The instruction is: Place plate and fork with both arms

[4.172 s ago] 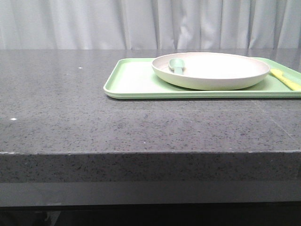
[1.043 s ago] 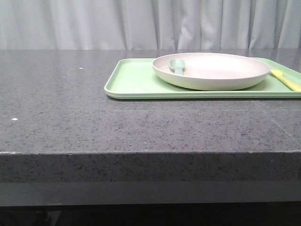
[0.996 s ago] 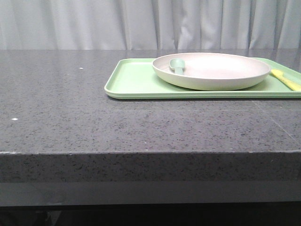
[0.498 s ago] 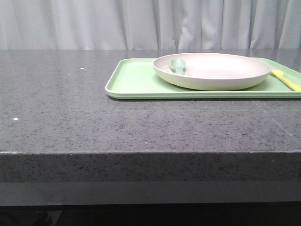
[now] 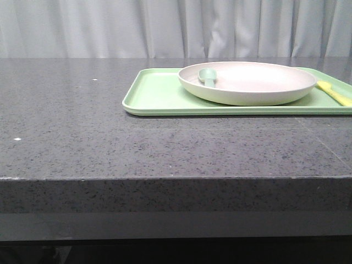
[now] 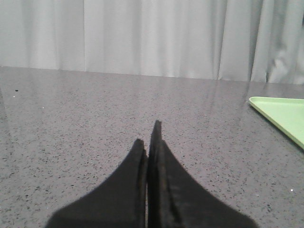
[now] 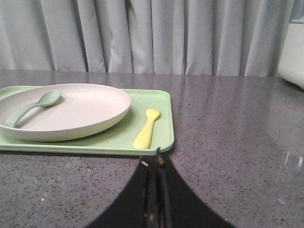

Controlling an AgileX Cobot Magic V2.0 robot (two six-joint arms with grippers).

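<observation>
While both grippers (image 6: 148, 142) (image 7: 154, 166) stayed closed and empty, the plate (image 7: 66, 111) and yellow fork (image 7: 146, 128) already sat on the tray (image 7: 159, 137).

I see a dark speckled stone table (image 5: 110, 137) with a thick front edge, pale grey pleated curtains (image 5: 165, 27) hanging behind it, and soft even light glinting off the top.

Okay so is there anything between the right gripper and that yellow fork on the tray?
Nothing visible does. The right gripper, fingers together, sits just short of the tray, and the yellow fork lies beyond that rim on bare tray floor, beside the plate and apart from it.
</observation>
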